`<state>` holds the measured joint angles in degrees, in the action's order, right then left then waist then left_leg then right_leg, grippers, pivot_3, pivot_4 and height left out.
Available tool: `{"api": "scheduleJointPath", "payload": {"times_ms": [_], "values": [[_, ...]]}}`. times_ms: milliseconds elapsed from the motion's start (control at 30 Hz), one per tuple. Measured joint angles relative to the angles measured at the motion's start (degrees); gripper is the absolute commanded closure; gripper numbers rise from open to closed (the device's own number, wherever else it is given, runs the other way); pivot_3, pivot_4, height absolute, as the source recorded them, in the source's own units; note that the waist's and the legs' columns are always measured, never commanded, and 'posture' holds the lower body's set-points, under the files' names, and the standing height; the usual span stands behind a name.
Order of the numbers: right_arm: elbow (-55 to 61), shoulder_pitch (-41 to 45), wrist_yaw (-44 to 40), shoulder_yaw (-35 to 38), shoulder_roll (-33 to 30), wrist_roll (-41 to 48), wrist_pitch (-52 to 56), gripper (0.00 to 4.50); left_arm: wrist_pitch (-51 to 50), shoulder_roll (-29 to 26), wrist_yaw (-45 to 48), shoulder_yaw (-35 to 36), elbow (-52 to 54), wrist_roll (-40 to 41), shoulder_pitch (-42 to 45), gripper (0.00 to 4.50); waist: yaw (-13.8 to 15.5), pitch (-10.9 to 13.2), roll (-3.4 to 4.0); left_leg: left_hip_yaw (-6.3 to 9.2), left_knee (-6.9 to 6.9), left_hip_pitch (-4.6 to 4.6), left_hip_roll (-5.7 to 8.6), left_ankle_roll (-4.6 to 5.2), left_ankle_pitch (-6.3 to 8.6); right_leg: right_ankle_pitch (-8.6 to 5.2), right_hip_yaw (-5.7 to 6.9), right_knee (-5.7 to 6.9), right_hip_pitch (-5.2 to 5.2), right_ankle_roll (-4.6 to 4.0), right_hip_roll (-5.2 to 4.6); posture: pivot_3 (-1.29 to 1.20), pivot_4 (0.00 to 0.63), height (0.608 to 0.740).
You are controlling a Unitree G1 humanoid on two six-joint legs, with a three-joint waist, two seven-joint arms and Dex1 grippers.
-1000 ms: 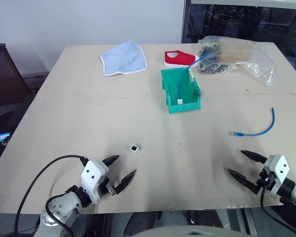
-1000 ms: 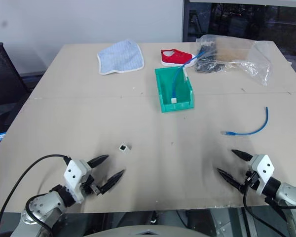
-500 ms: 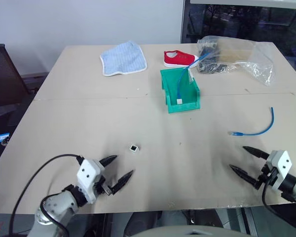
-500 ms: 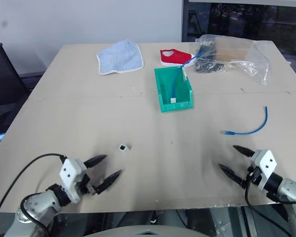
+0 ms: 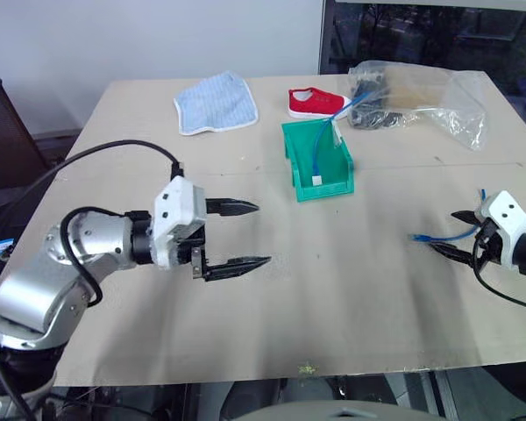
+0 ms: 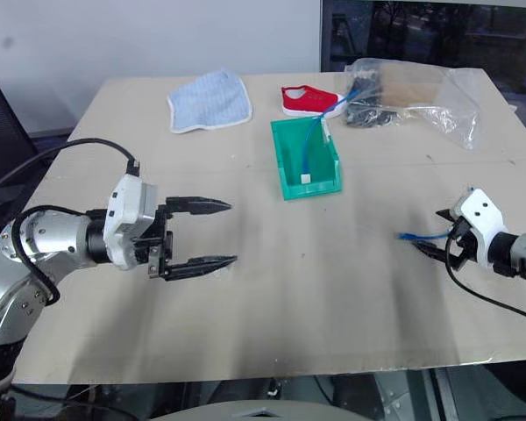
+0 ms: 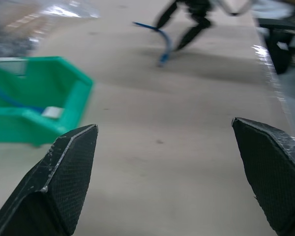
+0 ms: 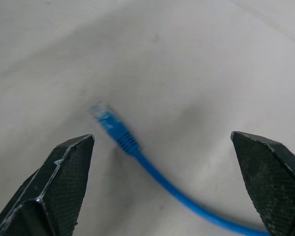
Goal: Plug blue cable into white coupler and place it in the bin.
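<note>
1. Left gripper (image 5: 245,234), two black fingers spread wide, empty, raised over the beige table (image 5: 351,298). The white coupler is hidden, likely behind this arm.
2. Right gripper (image 5: 458,233), fingers wide apart, empty, hovering at the thin light-blue network cable (image 8: 137,157), which lies loose on the table near the right edge; its clear plug (image 8: 104,114) points toward the table's middle.
3. Cable looks light, floppy and thin; best pinched just behind the stiff plug boot.
4. Bright green plastic bin (image 5: 320,162), mid-table, already holds one blue cable with a white piece.
5. Far: one blue-striped cloth (image 5: 217,103), one red shoe (image 5: 317,103), one clear plastic bag (image 5: 421,101).
</note>
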<state>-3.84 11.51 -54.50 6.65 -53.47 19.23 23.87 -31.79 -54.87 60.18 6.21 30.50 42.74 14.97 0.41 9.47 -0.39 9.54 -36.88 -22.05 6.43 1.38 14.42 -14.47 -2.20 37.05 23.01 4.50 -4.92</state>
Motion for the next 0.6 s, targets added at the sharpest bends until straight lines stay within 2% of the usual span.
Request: {"api": "scheduleJointPath", "payload": {"times_ms": [100,200,233,300,333,367,400,433,533,600], "values": [[-2.50,4.65,-3.07,-3.91,-0.59,-0.91,3.16,0.09,-1.46,0.00,0.27,-1.41,-0.77,-0.12,4.42,0.00,0.02,0.00,0.00,-0.04,0.03,-0.29,-0.01,-0.01,0.00,0.00,-0.05,-0.01,0.31,0.01,-0.01,0.00,0.150,0.740],[-3.21,5.35,-6.26,-6.22,-1.31,-1.38,4.27,0.09,-2.82,0.00,0.01,-1.73,-1.31,-0.28,5.67,0.00,0.11,0.00,0.00,-0.04,-0.06,-0.65,-0.02,-0.01,-0.01,0.01,-0.04,0.00,0.60,0.01,-0.01,0.00,0.150,0.740],[-3.53,6.04,-7.45,-6.68,-1.56,-1.72,4.44,0.32,-3.41,-0.01,-0.01,-1.76,-1.36,-0.28,5.73,0.00,0.15,0.00,-0.01,-0.05,-0.08,-0.65,-0.01,-0.01,-0.01,0.01,-0.06,0.00,0.60,0.02,-0.01,0.00,0.150,0.740],[-4.20,7.10,-8.57,-7.57,-1.65,-2.38,4.41,0.96,-4.22,-0.03,-0.08,-1.77,-1.35,-0.26,5.83,0.00,0.08,0.00,-0.02,-0.08,-0.13,-0.66,-0.01,-0.01,-0.01,0.01,-0.08,0.02,0.60,0.01,0.00,0.00,0.150,0.740],[-4.92,7.74,-9.06,-8.05,-1.58,-2.70,4.15,1.48,-4.52,-0.03,-0.21,-1.77,-1.33,-0.25,5.85,0.00,0.06,0.00,-0.02,-0.09,-0.16,-0.65,-0.01,-0.01,-0.01,0.02,-0.09,0.05,0.60,0.01,0.00,0.00,0.150,0.740],[-5.41,8.07,-9.32,-8.14,-1.51,-2.91,4.05,1.81,-4.75,-0.02,-0.33,-1.76,-1.31,-0.24,5.85,0.00,0.09,0.00,-0.02,-0.09,-0.19,-0.65,-0.02,-0.01,-0.01,0.02,-0.09,0.10,0.60,0.01,0.01,0.00,0.150,0.740],[-6.07,8.50,-9.75,-8.23,-1.30,-3.06,4.03,2.49,-5.11,-0.02,-0.50,-1.75,-1.29,-0.24,5.86,0.00,0.13,0.00,-0.03,-0.08,-0.22,-0.65,-0.01,-0.01,-0.01,0.02,-0.08,0.15,0.59,0.01,0.01,0.00,0.150,0.740],[-6.32,8.78,-10.14,-8.37,-1.21,-3.13,4.10,2.82,-5.36,-0.02,-0.67,-1.74,-1.28,-0.21,5.86,0.00,0.15,0.00,-0.03,-0.10,-0.23,-0.65,-0.01,-0.01,-0.01,0.02,-0.08,0.19,0.60,0.01,0.00,0.00,0.150,0.740],[-6.38,9.13,-11.53,-8.76,-0.50,-3.09,4.29,4.43,-6.11,0.00,-1.39,-1.59,-1.10,0.24,5.91,0.00,0.16,0.00,-0.03,-0.12,-0.32,-0.64,-0.01,-0.01,-0.01,0.02,-0.09,0.33,0.60,0.01,0.00,0.00,0.150,0.740],[-6.41,9.32,-12.45,-8.98,-0.27,-3.08,4.45,4.48,-6.73,0.00,-1.54,-1.35,-0.89,0.55,5.93,0.00,0.15,0.00,-0.03,-0.14,-0.34,-0.63,-0.01,-0.01,-0.01,0.02,-0.10,0.39,0.61,0.02,0.00,0.00,0.150,0.740]]}}
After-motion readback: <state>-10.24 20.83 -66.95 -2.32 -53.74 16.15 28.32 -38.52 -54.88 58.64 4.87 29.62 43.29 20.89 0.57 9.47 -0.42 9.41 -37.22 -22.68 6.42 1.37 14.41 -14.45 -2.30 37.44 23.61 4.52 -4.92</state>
